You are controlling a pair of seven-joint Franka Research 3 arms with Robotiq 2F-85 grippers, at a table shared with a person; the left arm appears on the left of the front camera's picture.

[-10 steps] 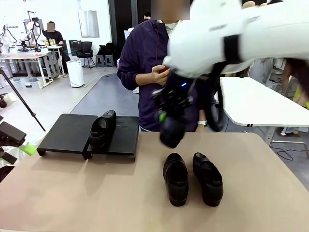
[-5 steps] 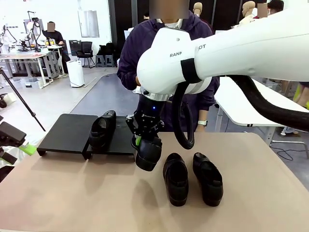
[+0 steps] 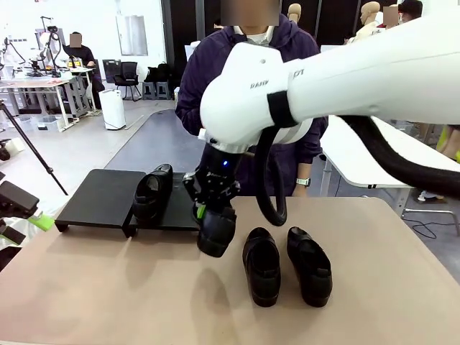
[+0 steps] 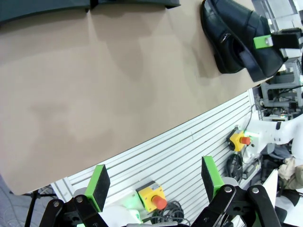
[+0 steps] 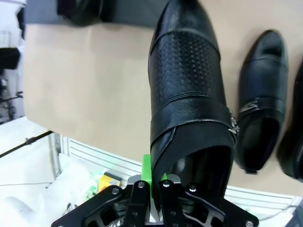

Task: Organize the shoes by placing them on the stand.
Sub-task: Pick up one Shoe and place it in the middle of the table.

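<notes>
over the table (image 3: 108, 287), just right of the stand (image 3: 100, 195): the right gripper (image 3: 206, 213), pinched tight on the heel rim of the held shoe (image 3: 217, 233). hangs roughly level there, clear of the tabletop, close to the stand's near right corner. from the right wrist, seen as the gripper (image 5: 154, 176) closed at the bottom edge, one green pad (image 5: 147, 169) against the outside of the collar, with the held shoe (image 5: 187, 94) stretching away, perforated upper facing the camera. on the stand, one racked shoe (image 3: 152, 192), sitting about where the two platforms join. on the table right of the held shoe, side by side and a little apart, the middle shoe (image 3: 261, 264) and the right shoe (image 3: 310, 264). behind the arm at the far side, a person (image 3: 208, 79) in a dark purple top. at the far left edge, off the table, the left gripper (image 3: 18, 208). from its own wrist, spread wide (image 4: 154, 182) with nothing between the green pads (image 4: 100, 179), looking down past the near table edge, with the held shoe (image 4: 232, 38) at upper right.
</notes>
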